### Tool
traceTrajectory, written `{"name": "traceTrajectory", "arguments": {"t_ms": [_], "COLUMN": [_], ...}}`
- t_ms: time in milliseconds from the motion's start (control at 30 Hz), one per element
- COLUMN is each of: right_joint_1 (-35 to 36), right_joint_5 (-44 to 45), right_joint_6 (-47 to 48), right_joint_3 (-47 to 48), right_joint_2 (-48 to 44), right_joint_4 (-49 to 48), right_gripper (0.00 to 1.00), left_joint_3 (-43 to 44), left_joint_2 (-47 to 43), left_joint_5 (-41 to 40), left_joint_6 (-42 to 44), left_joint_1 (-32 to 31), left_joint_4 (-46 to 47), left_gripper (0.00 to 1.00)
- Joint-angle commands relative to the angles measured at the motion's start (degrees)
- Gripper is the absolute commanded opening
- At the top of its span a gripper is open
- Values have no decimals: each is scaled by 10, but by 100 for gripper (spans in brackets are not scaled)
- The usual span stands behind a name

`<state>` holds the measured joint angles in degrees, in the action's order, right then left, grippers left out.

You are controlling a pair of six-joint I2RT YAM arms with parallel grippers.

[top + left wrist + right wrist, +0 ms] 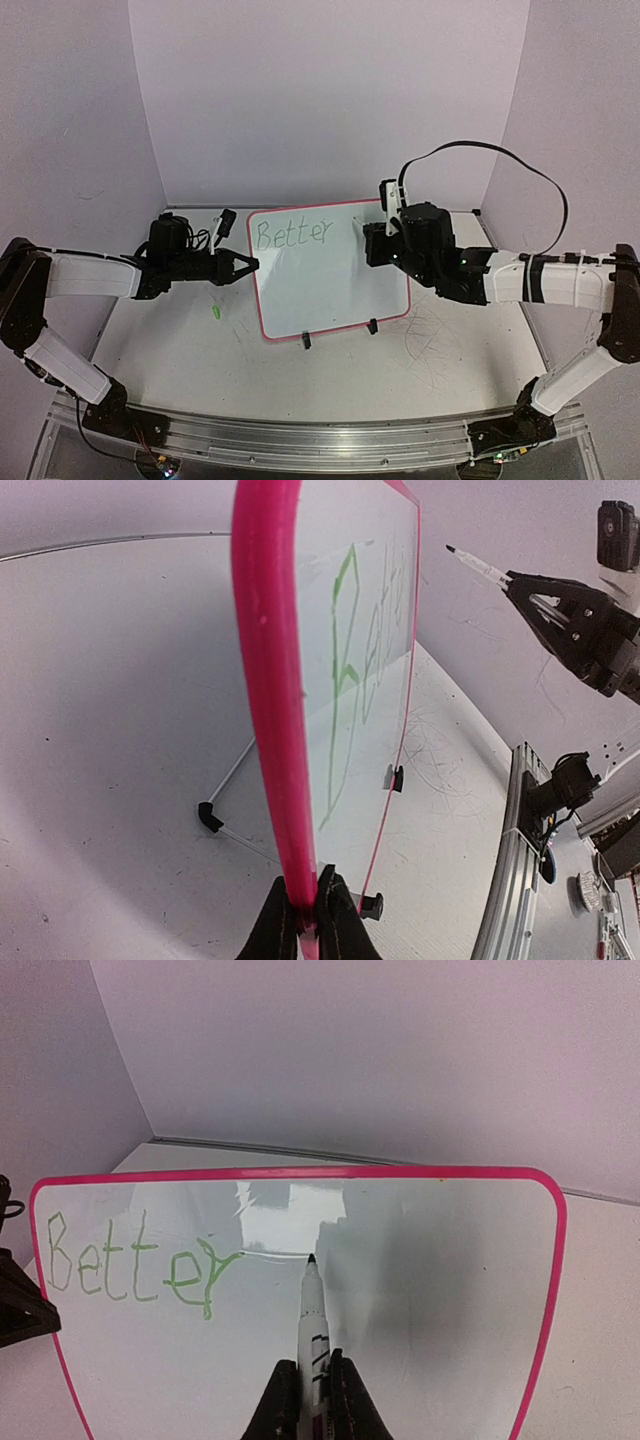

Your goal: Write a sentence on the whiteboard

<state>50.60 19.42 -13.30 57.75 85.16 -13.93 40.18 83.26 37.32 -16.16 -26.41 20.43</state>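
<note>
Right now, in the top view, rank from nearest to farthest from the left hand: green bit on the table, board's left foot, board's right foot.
1. Green bit, on the table beside the left hand.
2. Left foot, under the whiteboard's near edge.
3. Right foot, farther along that edge, rightward.

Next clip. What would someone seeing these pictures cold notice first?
The pink-rimmed whiteboard standing mid-table draws the eye first, with a green word, "Better", along its top left. The left gripper pinches the board's left rim. The right gripper holds a marker with its tip just right of the word; the left wrist view suggests the tip is off the surface.
</note>
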Motion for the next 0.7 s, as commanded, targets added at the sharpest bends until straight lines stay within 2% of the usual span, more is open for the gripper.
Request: {"name": "traceTrajectory", "arguments": {"t_ms": [0,667], "right_joint_1": [-6,-17], "right_joint_5": [-9,27], "right_joint_6": [-13,-34], "right_joint_3": [27,37], "right_joint_2": [15,39], "right_joint_4": [0,14], "right_gripper": [0,0], "left_joint_3": [18,20], "left_joint_2": [15,19], "left_joint_5": [-55,-53], "left_joint_6": [35,39], "left_joint_1": [-1,-2], "left_joint_4": [-18,-18], "left_gripper": [0,0]}}
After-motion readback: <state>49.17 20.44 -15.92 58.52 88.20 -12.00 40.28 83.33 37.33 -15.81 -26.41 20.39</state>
